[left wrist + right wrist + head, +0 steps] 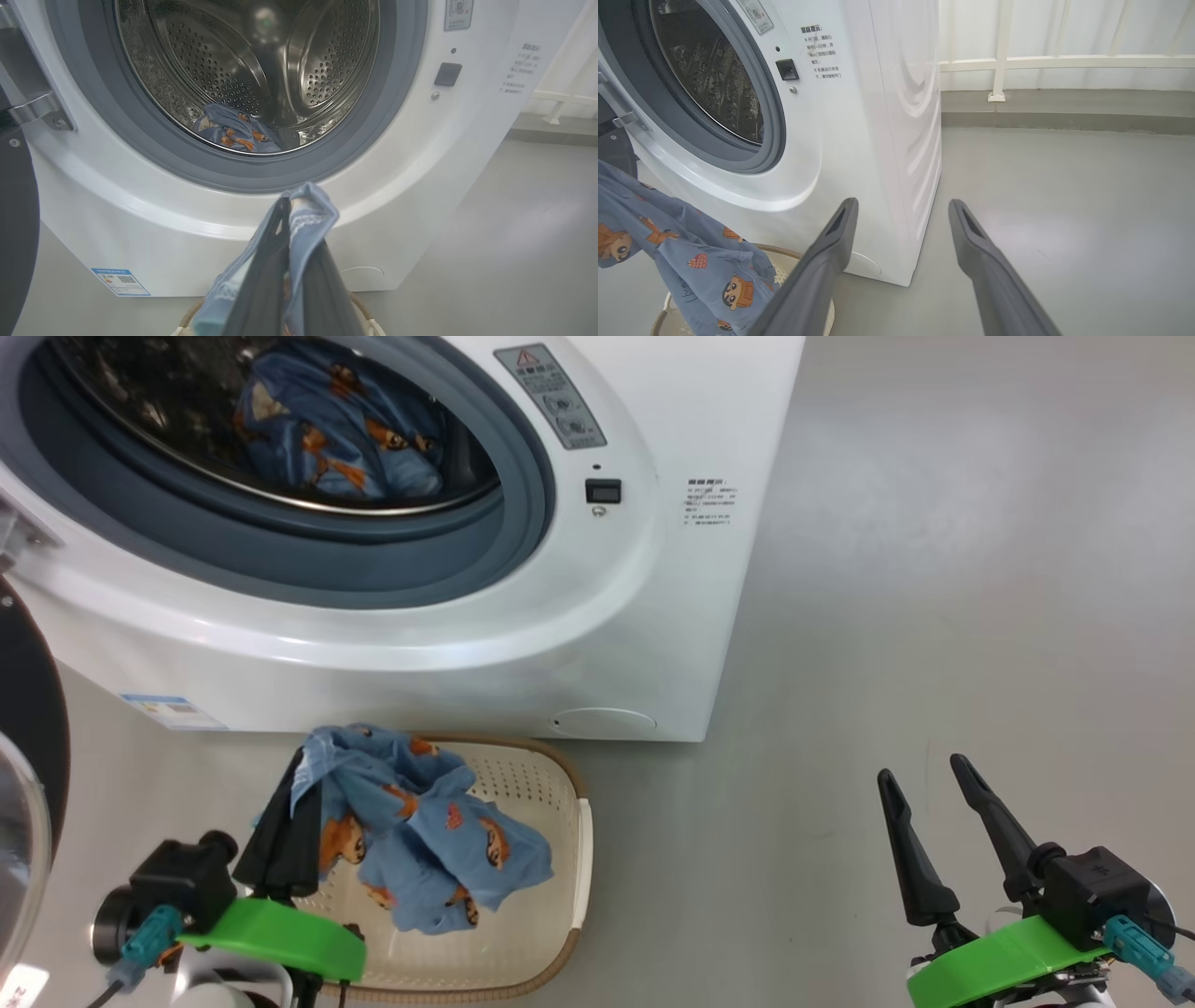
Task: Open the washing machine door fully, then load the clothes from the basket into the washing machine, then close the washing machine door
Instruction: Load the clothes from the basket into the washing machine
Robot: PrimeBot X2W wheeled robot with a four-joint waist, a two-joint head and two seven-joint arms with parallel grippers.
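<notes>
Clothes point(429, 831) trail lengthwise from left tool point(297, 779) down into basket point(581, 859).

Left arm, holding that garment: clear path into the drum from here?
Probably yes. The left gripper is shut on the clothes over the basket, the washing machine door is swung aside at left, and nothing blocks the drum mouth.

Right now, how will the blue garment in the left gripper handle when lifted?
Likely floppy: the garment droops in folds from the shut left gripper. Probably light, being thin cloth. Its lower end lies in the basket, so it may drag on the rim.
</notes>
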